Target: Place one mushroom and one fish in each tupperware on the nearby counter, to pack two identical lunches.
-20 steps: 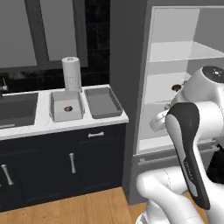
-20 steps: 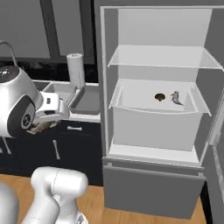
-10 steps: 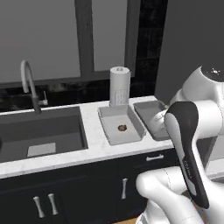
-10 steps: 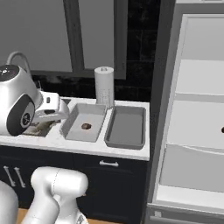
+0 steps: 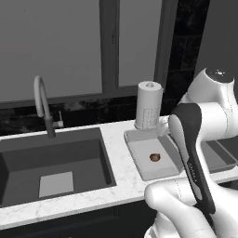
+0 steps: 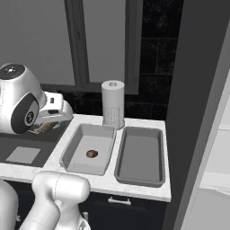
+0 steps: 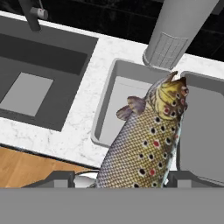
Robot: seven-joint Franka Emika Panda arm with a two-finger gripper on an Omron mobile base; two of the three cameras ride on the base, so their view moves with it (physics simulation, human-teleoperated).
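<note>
My gripper [image 7: 120,179] is shut on a spotted grey-olive fish [image 7: 144,144], which hangs over the near edge of the white counter [image 5: 116,186]. The fish's head points at the gap between two grey tupperwares. The left tupperware [image 6: 67,148] holds one brown mushroom [image 6: 92,154], also seen as the mushroom [image 5: 155,157] in the left base view. The right tupperware [image 6: 139,157] holds nothing. In the right base view the gripper [image 6: 47,126] sits left of both tupperwares, above the counter's edge by the sink.
A dark sunken sink [image 5: 51,162] with a curved faucet [image 5: 42,104] lies left of the tupperwares. A paper towel roll [image 6: 112,104] stands just behind them. The dark side of the fridge [image 6: 197,112] rises at the right.
The whole picture has shifted: the base has driven from the open fridge to the counter and closer in. The fish stays in the gripper.
</note>
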